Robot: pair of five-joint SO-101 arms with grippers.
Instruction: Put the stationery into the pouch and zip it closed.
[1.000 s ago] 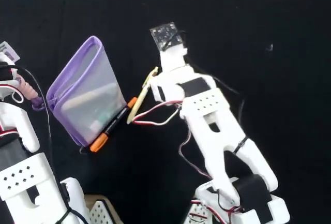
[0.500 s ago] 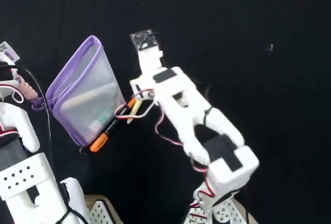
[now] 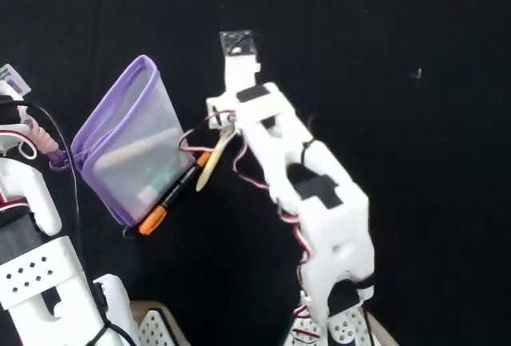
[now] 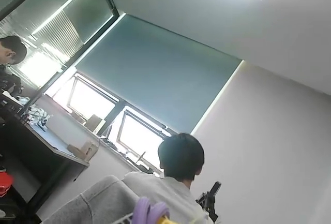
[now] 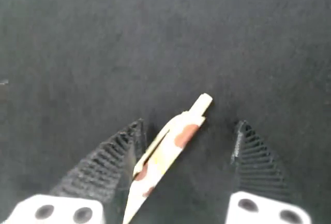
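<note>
A translucent purple pouch (image 3: 132,146) stands tilted at the table's left, its mouth open toward the back. My left gripper (image 3: 49,153) is shut, raised well above the table, and purple loops show at the left wrist view's edge. Faint shapes of stationery show through the pouch wall. An orange-capped black marker (image 3: 169,196) lies along the pouch's lower right edge. A cream pen with brown spots (image 3: 212,162) lies just right of it on the black cloth. My right gripper (image 5: 189,124) is open, low over the pen (image 5: 168,149), one finger on each side.
My right arm (image 3: 279,142) stretches from the front middle toward the pouch, red and white wires hanging beside the pen. The left arm's white base (image 3: 32,274) fills the front left corner. Black cloth (image 3: 415,122) covers the table.
The right arm has folded in and swung left, bringing its wrist over the pen. The pouch, marker and left arm have kept still.
</note>
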